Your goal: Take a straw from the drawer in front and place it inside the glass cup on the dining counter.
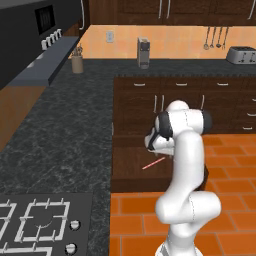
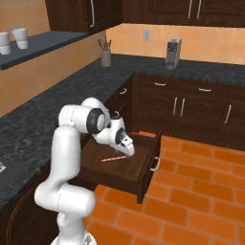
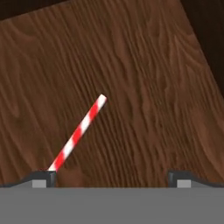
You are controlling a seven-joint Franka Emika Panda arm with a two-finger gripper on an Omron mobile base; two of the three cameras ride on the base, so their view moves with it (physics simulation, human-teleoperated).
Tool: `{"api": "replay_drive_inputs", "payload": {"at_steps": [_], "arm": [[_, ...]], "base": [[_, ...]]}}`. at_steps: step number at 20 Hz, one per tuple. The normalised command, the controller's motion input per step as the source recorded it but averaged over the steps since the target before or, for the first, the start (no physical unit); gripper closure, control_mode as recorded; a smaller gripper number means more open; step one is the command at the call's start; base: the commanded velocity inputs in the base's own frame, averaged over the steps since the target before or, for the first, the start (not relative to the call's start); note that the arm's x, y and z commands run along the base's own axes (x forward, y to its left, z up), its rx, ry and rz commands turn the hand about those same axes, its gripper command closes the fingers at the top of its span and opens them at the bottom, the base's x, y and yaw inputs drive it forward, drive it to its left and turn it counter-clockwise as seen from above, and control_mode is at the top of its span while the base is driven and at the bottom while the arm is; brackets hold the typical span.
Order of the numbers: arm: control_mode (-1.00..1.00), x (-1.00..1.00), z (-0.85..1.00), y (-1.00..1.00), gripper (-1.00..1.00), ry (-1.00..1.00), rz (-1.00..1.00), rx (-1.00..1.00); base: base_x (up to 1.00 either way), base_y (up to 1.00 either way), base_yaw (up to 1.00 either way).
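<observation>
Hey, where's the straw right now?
The straw lies flat on the floor of the open drawer, just below the open gripper; in the hand view it runs toward the left finger.

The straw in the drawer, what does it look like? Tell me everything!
The straw is thin and straight with red and white stripes. It lies flat on the brown wooden floor of the open drawer, slanting across the grain. Nothing holds it: the open pincer hangs above, one tip near the straw's end.

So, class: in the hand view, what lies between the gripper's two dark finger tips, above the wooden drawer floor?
Mostly bare brown wood of the drawer. The red-and-white striped straw slants in by one finger tip of the open gripper, as the hand view shows.
</observation>
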Motion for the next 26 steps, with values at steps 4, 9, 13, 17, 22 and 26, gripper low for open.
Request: {"api": "replay_drive_inputs", "payload": {"at_steps": [4,9,13,17,22,26], "arm": [[-1.0,0.32,-0.4,0.0,-1.0,0.01,-0.15,0.01],[-1.0,0.3,-0.34,0.0,-1.0,0.01,-0.12,0.0],[-1.0,0.16,-0.35,0.0,-1.0,0.0,-0.09,0.01],[-1.0,0.1,-0.35,-0.01,-1.0,0.0,-0.07,0.01],[-1.0,0.02,-0.4,-0.07,-1.0,0.0,-0.05,0.0],[-1.0,-0.17,-0.52,-0.08,1.0,0.0,-0.02,0.01]], "base": [[0.0,0.0,0.0],[0.0,0.0,0.0],[0.0,0.0,0.0],[0.0,0.0,0.0],[0.0,0.0,0.0],[0.0,0.0,0.0]]}}
